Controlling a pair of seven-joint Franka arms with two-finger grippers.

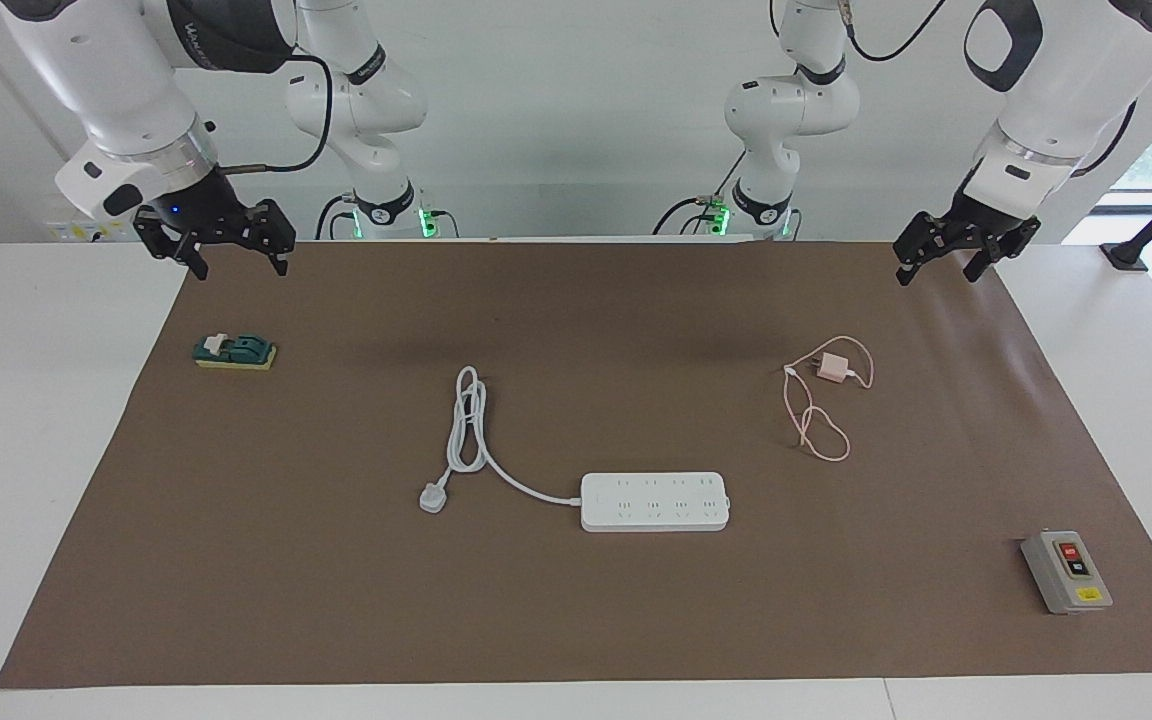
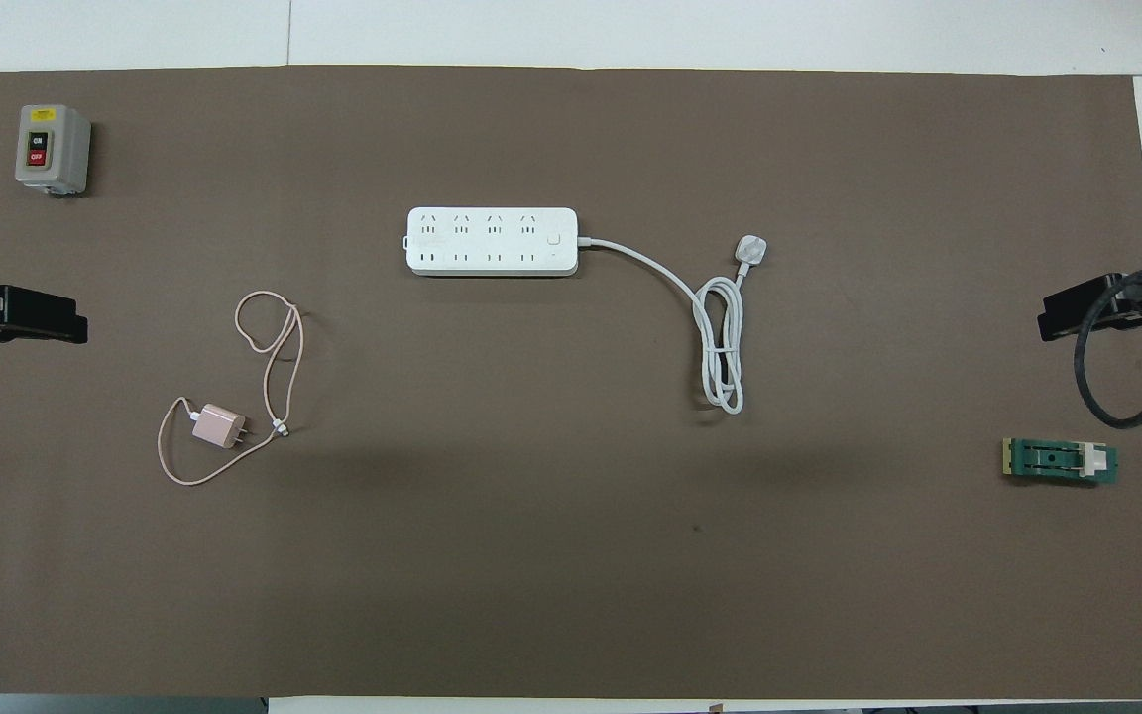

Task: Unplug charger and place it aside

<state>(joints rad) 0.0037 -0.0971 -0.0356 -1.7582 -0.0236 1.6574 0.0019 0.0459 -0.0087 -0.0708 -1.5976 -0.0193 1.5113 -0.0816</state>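
The charger (image 1: pixel 833 368), a small pale pink cube with its prongs free, lies on the brown mat with its thin pink cable looped around it. It also shows in the overhead view (image 2: pixel 217 426). It is apart from the white power strip (image 1: pixel 654 502) (image 2: pixel 492 241), nearer to the robots and toward the left arm's end. Nothing is plugged into the strip's sockets. My left gripper (image 1: pixel 941 272) (image 2: pixel 65 327) hangs open and empty over the mat's edge at the left arm's end. My right gripper (image 1: pixel 239 262) (image 2: pixel 1052 322) hangs open and empty over the mat's edge at the right arm's end.
The strip's thick white cord and plug (image 1: pixel 433 497) (image 2: pixel 750 248) lie coiled beside it. A grey on/off switch box (image 1: pixel 1066 572) (image 2: pixel 53 149) stands farther out at the left arm's end. A green and yellow block (image 1: pixel 234 351) (image 2: pixel 1060 461) lies under the right gripper's side.
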